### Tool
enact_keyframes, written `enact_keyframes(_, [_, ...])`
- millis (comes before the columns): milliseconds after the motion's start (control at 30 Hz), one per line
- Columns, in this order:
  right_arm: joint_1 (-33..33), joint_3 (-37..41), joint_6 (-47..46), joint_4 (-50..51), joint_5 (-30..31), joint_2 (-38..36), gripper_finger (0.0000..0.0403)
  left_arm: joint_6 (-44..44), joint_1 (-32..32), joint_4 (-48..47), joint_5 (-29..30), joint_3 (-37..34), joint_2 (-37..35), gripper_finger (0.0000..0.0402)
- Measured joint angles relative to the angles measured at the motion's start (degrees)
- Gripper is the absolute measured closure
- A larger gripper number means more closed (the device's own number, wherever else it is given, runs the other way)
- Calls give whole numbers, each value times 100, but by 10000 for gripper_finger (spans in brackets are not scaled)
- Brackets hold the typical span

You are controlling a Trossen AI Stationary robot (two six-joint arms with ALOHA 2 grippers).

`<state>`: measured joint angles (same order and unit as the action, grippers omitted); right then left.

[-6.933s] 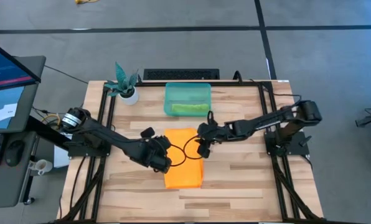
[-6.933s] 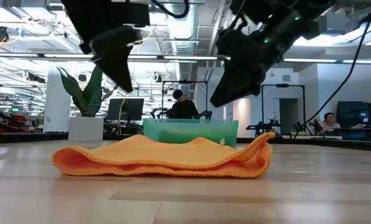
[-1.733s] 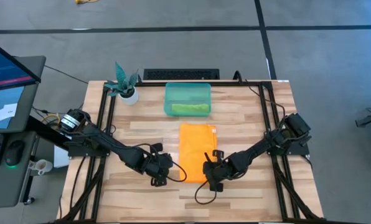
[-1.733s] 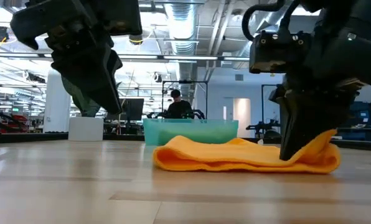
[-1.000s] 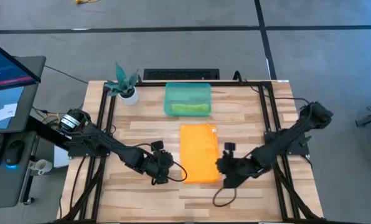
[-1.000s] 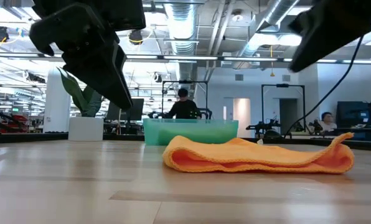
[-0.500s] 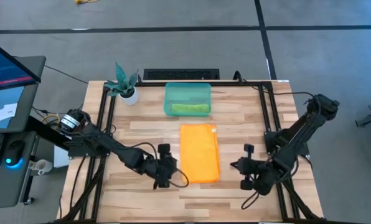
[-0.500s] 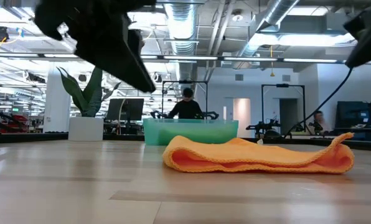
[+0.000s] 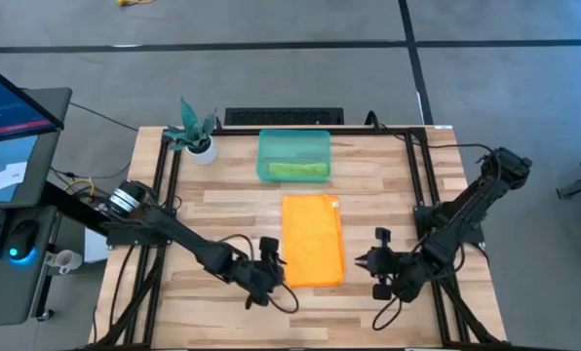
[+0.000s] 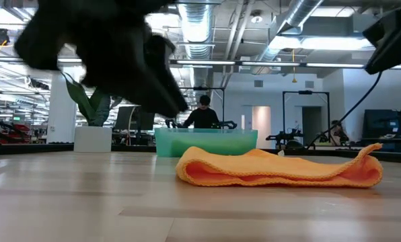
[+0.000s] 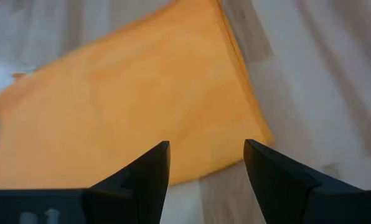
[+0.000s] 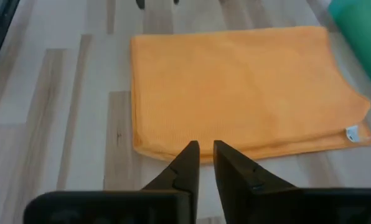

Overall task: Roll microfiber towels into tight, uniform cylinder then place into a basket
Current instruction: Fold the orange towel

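High view: the orange towel (image 9: 313, 240) is lying folded into a strip mid-frame, below the teal basket (image 9: 293, 156) with the green towel (image 9: 295, 171) inside. The left gripper (image 9: 277, 266) is sliding up to its lower-left corner; the right gripper (image 9: 366, 261) is edging in toward the towel.

Wrist views: left one is spread wide, right one barely parted, both holding nothing. Rolling looks next.

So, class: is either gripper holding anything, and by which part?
Nothing is held. The left gripper is open at the orange towel's corner; the right gripper is empty.
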<state>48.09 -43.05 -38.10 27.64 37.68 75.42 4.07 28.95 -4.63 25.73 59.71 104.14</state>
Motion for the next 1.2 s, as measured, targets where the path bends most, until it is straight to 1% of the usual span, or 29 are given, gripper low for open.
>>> enact_keyframes(100, [-133, 0, 228, -106, -335, 0, 314, -221, 11, -38, 3, 185, 414, 203])
enact_keyframes(200, [-266, 0, 492, -285, -655, 0, 284, -316, 11, -19, -32, 364, 685, 203])
enact_keyframes(333, [-394, 0, 981, -678, -1017, 226, 238, -339, 11, -46, -421, 555, 953, 203])
enact_keyframes(467, [-393, 0, 1462, -1076, -1109, 643, 197, -345, 11, -38, -599, 625, 1040, 203])
enact_keyframes(567, [-395, -4, 1753, -1435, -1107, 961, 177, -247, -3, -71, -649, 613, 1040, 203])
enact_keyframes(700, [-425, -8, 2054, -1850, -1183, 1389, 169, -194, -19, -70, -756, 611, 1040, 203])
enact_keyframes(767, [-451, -3, 2141, -1871, -1236, 1572, 168, -187, -50, -70, -795, 611, 1040, 203])
enact_keyframes(867, [-536, -7, 2171, -2091, -1238, 1834, 168, -185, -96, -70, -810, 611, 1040, 203])
enact_keyframes(1000, [-629, -7, 2168, -2101, -1262, 2068, 168, -133, -176, -81, -859, 611, 1038, 203])
enact_keyframes(1200, [-742, -17, 2165, -2131, -1635, 2353, 168, -130, -205, -87, -843, 611, 1038, 203])
